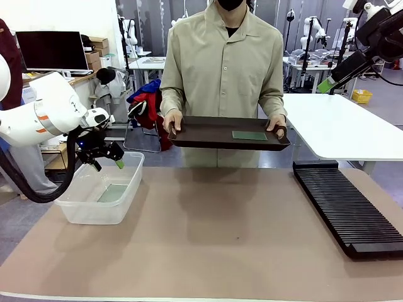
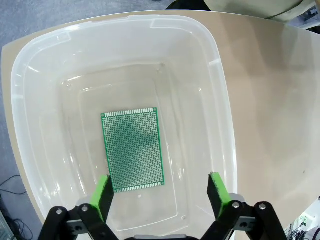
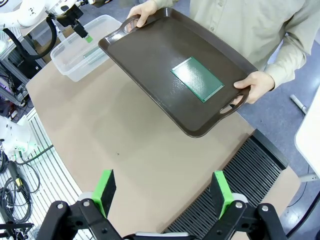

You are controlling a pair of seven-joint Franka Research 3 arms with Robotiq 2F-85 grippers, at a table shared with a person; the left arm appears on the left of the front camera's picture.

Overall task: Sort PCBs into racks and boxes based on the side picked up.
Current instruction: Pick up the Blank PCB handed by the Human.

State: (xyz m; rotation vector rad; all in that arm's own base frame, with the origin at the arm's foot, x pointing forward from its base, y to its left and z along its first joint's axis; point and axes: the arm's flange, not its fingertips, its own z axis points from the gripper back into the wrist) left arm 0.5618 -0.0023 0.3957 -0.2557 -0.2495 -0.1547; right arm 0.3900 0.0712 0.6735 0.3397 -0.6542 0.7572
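Front view first: got the left pincer (image 1: 107, 157) hanging over the clear tub (image 1: 75, 211) on the left of the surface (image 1: 214, 239), spread wide, pinching nothing. Can see the first PCB (image 1: 113, 192) lying flat on the tub floor. Over on the far side, looking at a person (image 1: 220, 63) holding a brown tray (image 1: 201, 139) by both handles, with the second PCB (image 1: 249, 135) flat on its right half. Also got the black rack (image 1: 346, 207) running along the right side of the surface. Right pincer (image 1: 327, 85) way up high at the far right, well apart from everything.

Left wrist view: staring straight down into the tub, green pads (image 2: 103, 195) wide apart with nothing between. First PCB flat on the bottom, gridded face up, clear of the walls.

Right wrist view: right pincer spread wide too, empty, high over the surface. Tray out ahead in both hands (image 3: 257, 82), second PCB lying on it nearer that hand. Rack peeking in just past the right pad.
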